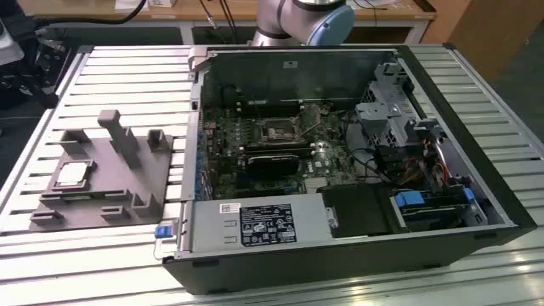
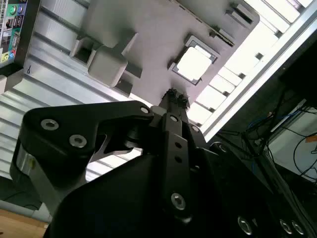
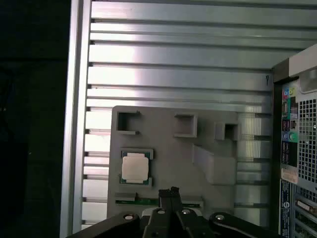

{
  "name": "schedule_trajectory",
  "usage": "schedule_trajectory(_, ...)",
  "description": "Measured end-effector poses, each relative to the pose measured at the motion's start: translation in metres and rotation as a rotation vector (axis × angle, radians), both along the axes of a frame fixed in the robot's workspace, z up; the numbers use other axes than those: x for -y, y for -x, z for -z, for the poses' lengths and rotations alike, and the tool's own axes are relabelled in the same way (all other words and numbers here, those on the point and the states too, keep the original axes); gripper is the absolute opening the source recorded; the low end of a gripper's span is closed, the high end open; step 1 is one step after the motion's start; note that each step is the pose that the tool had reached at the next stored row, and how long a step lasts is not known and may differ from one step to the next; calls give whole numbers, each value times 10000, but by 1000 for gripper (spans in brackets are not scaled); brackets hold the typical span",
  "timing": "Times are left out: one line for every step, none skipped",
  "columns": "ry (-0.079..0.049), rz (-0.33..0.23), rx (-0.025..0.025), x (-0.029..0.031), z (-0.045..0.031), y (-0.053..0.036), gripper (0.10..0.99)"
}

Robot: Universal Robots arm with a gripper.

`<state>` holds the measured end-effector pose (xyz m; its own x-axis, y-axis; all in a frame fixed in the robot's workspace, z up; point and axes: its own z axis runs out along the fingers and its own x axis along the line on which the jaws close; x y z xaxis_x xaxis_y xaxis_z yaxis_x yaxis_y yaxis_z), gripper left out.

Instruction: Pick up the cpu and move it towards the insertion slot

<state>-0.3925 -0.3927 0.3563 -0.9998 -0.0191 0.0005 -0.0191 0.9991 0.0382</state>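
1 fixture (image 1: 111,185) and 1 computer case (image 1: 340,255) stand side by side on a slatted table (image 1: 127,70).
The cpu (image 1: 74,173) lies on the fixture, at the exterior view's left; the insertion slot (image 1: 276,133) sits on the board (image 1: 228,159) inside the case, at the right, well apart.

Soft, even light falls from overhead in the exterior view. The ribbed metal table (image 1: 111,70) shines pale, while the inside of the computer case (image 1: 289,70) lies dim and deeply shadowed. The grey fixture (image 1: 102,185) throws only faint shadows. In the second wrist view the table's ribs burn out to white and the chip (image 2: 194,63) glares almost blank. My gripper (image 2: 173,94) looms black against that brightness. In the first wrist view the chip reflects gently, and everything beyond the table's edge sinks into black.
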Motion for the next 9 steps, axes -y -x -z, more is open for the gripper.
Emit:
schedule_trajectory(0, 0, 0, 0, 0, 0, 106)
schedule_trajectory(0, 0, 0, 0, 0, 0, 106)
schedule_trajectory(0, 0, 0, 0, 0, 0, 106)
schedule_trajectory(0, 0, 0, 0, 0, 0, 106)
schedule_trajectory(2, 0, -2, 0, -1, 6, 106)
schedule_trajectory(0, -1, 0, 0, 0, 8, 106)
schedule_trajectory(0, -1, 0, 0, 1, 12, 106)
schedule_trajectory(0, 0, 0, 0, 1, 17, 106)
schedule_trajectory(0, 1, 0, 0, 3, 32, 106)
